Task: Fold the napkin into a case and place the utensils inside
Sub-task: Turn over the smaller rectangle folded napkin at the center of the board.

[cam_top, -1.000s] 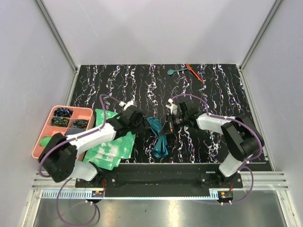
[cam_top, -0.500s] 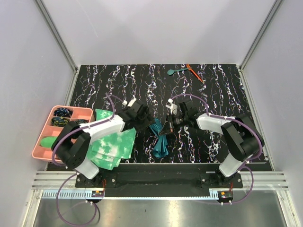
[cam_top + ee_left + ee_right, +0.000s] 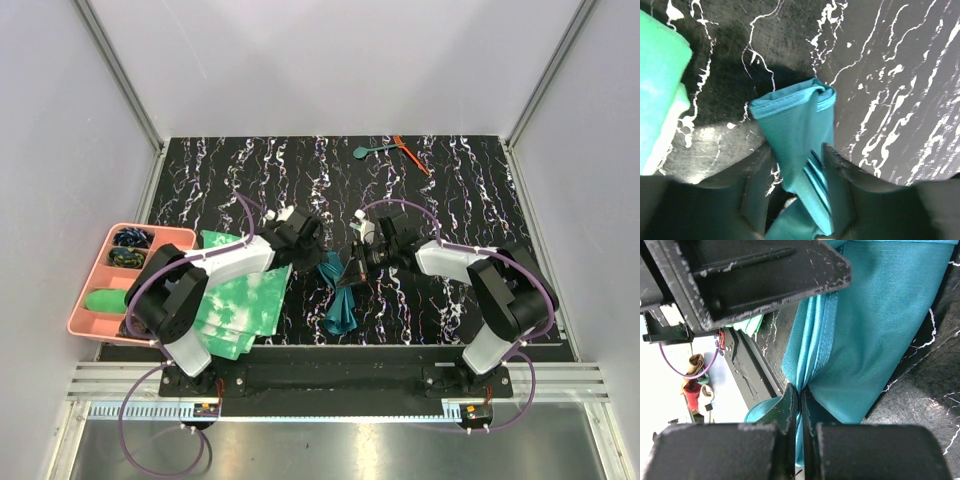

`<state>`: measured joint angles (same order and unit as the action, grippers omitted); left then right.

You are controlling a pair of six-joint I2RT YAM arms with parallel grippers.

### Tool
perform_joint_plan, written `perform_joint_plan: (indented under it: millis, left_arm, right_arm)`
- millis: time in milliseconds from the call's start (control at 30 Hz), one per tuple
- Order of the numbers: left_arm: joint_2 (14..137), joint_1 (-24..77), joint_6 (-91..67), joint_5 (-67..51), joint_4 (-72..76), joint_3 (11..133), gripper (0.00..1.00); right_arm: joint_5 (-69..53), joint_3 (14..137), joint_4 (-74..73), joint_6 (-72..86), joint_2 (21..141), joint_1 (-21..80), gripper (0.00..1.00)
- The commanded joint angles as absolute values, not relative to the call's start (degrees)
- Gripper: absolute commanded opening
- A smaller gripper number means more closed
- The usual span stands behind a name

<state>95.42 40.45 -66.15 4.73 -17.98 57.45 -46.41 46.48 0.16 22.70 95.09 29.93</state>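
1. Two claws on one cloth: the napkin (image 3: 338, 305) lies bunched in a narrow crumpled strip on the black marbled table (image 3: 480, 200), between the two arms. It is not in case shape.
2. Left gripper (image 3: 308, 243) sits at the napkin's far end. In the left wrist view its fingers (image 3: 760, 170) are closed in on a folded, hemmed bundle of the napkin (image 3: 795, 115). The hem end pokes out past the fingertips of the left gripper (image 3: 797, 146) and rests on the table.
3. Right gripper (image 3: 352, 268) is at the napkin's pinched-in middle, just beside the left one. In the right wrist view the right gripper (image 3: 800, 392) is pinched tight on a stitched edge of the napkin (image 3: 880, 315), with no gap between the tips.
4. Utensils are well apart from the napkin, beyond it at the table's far edge: teal spoon (image 3: 368, 151) and orange-red stick (image 3: 410, 154), close together.
5. Green-and-white tie-dye cloths (image 3: 245, 305) lie just left of the napkin, and the pink tray (image 3: 150, 228) is further left again.
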Motion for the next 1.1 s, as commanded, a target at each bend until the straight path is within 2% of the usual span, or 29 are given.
perform_joint_plan:
  millis: [0,33,333,600,700,933,1067]
  left_arm:
    - [94.8,40.7,-64.1,7.8,-18.5,60.2,0.33]
    - [94.7,40.7,-63.6,8.3,-18.7,60.3,0.26]
    - [93.8,42.3,-59.9,13.3,-24.6,64.3,0.0]
    - [98.4,49.5,-56.6,28.2,-41.1,78.9,0.0]
    - [101.8,51.6,-56.3,32.2,-46.2,83.8,0.0]
    - [110.5,53.9,-56.8,38.1,-54.6,94.1,0.0]
    - [114.1,55.5,-57.4,40.6,-56.2,98.7,0.0]
  right_arm:
    - [-47.7,46.1,1.1,21.4,92.4,29.8,0.0]
    - [-47.9,45.9,1.5,21.4,92.3,29.8,0.0]
    - [-50.0,43.4,8.1,25.4,95.0,30.8,0.0]
    - [-55.4,41.0,21.9,35.1,99.0,32.0,0.0]
    - [-55.4,39.9,27.2,39.5,100.5,32.2,0.04]
    - [-50.5,35.2,27.7,44.0,100.0,31.1,0.16]
    - [-45.5,30.3,23.5,44.2,94.2,28.2,0.29]
